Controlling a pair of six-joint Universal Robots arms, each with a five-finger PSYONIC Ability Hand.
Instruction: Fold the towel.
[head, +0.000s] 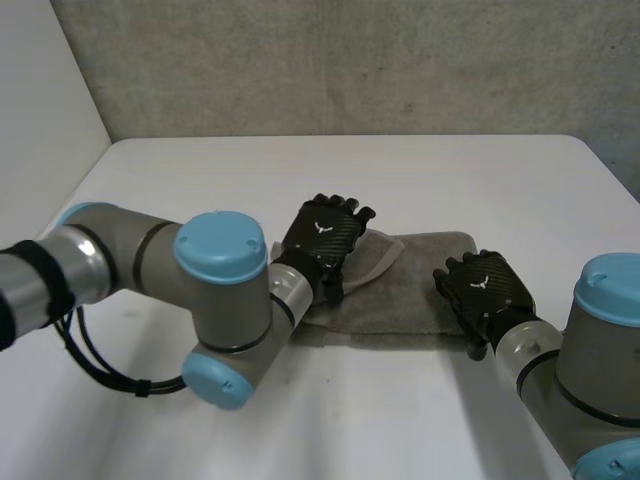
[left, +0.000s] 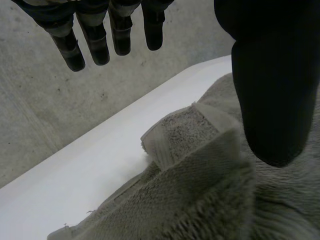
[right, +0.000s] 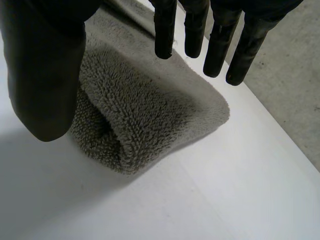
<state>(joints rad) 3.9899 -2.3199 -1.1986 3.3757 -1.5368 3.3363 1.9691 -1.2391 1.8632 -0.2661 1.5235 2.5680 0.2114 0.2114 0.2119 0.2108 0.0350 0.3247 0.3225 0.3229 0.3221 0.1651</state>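
Over the white table (head: 200, 190), my left hand (head: 322, 235) and right hand (head: 487, 288) hover at opposite ends of the towel (head: 420, 300), fingers (right: 165, 35) straight and empty; I should pinch both ends evenly.

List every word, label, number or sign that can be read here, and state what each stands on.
No word or number can be read anywhere.
On the back of the left hand: a small white emblem, no letters.
On the back of the right hand: the same small white emblem, no letters.
On the towel: plain grey, no writing.
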